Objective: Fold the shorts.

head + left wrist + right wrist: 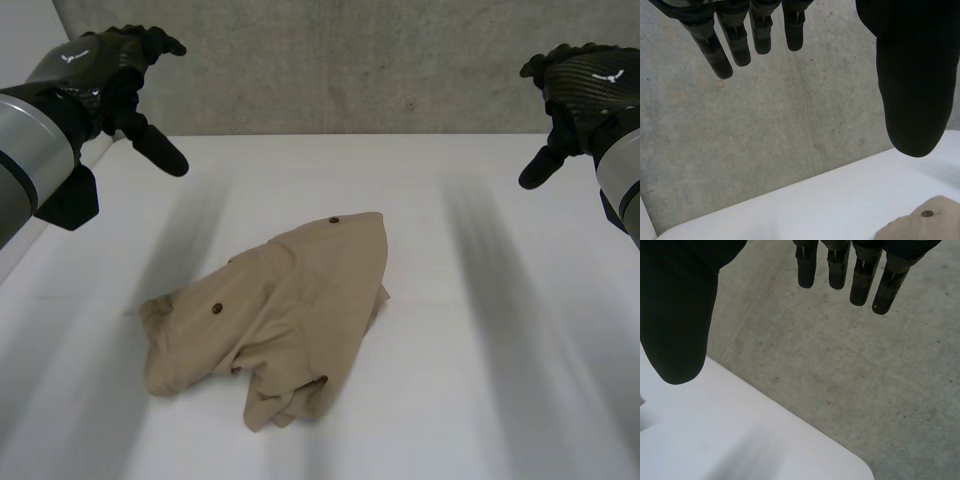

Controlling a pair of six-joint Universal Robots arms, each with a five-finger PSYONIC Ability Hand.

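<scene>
Crumpled tan cloth shorts (275,310) with small dark buttons (216,309) lie in heap mid white worktop (480,300), well apart from both hands. Left hand (105,65) raised beyond shorts, off to their left; fingers (740,47) straight, spread from thumb (912,90), holding nothing. Right hand (590,80) raised beyond shorts, off to their right; fingers (862,280) loose, apart from thumb, empty. Grey concrete surface (350,60) behind worktop, past shorts.
</scene>
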